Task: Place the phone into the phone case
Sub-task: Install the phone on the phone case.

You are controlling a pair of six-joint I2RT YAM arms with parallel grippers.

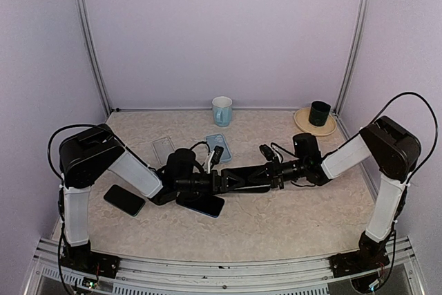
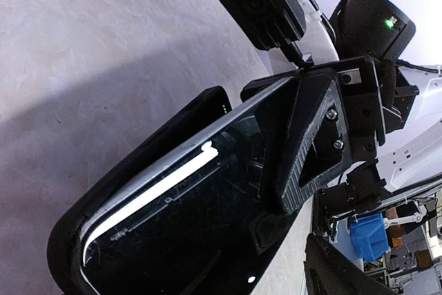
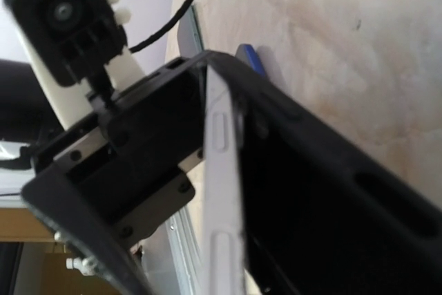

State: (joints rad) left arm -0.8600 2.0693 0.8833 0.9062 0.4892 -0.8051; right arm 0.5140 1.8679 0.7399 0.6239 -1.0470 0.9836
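I held the phone in its case mid-table, right gripper clamped shut on them. Left gripper stood wide; best to press the corners evenly.

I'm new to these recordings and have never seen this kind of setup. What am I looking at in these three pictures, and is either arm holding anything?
Two robot arms are bolted at the near edge of a table, each ending in a two-finger gripper. The overhead picture looks down from behind them. The other two come from small cameras on each wrist, and each mostly shows the other arm's gripper up close.

The arms meet mid-table over a phone and a black phone case. The right gripper is shut on them, its finger lying across the glass. The left gripper stands wide around them; whether it grips is unclear.

Also on the table: a dark phone, a clear case, a light blue case, a mug and a dark cup on a plate.
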